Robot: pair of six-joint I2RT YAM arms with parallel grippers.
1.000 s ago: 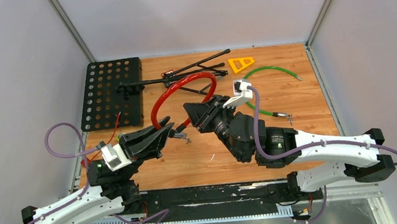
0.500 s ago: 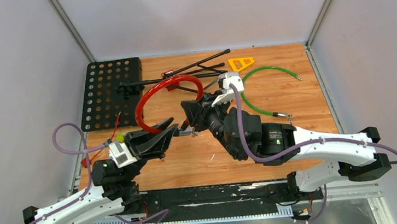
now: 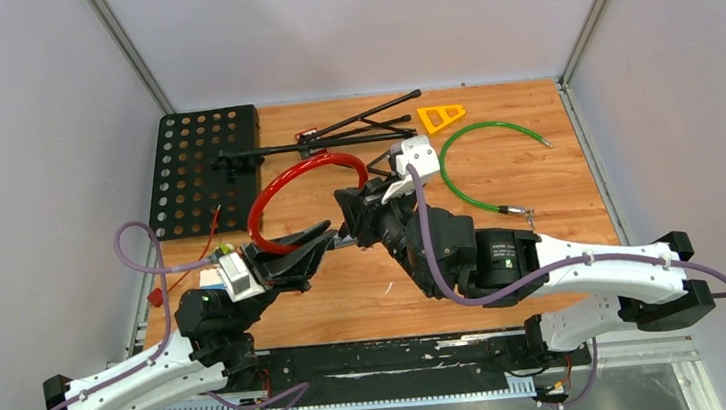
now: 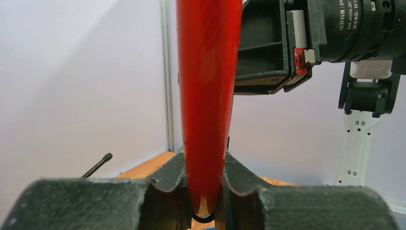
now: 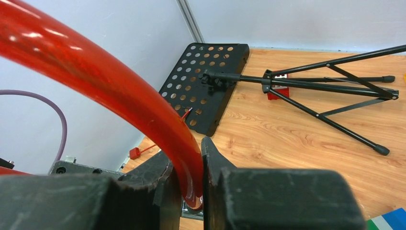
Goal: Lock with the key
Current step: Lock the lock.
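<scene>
The lock is a red cable loop (image 3: 296,176), held up above the wooden table by both arms. My left gripper (image 3: 320,241) is shut on one end of the cable (image 4: 206,96), which runs straight up between its fingers (image 4: 203,191). My right gripper (image 3: 351,224) is shut on the other end (image 5: 119,91), pinched between its fingers (image 5: 189,177). In the top view the two gripper tips nearly meet. A small grey metal piece (image 5: 191,213) shows under the cable end. I cannot make out the key.
A black perforated plate (image 3: 200,170) lies at the back left, with a folded black tripod stand (image 3: 352,131) beside it. An orange triangle (image 3: 441,115) and a green cable loop (image 3: 475,154) lie at the back right. A red tag (image 3: 155,297) sits by the left edge.
The red loop has swung left and dropped lower. The right gripper turned and the left gripper moved slightly right.
</scene>
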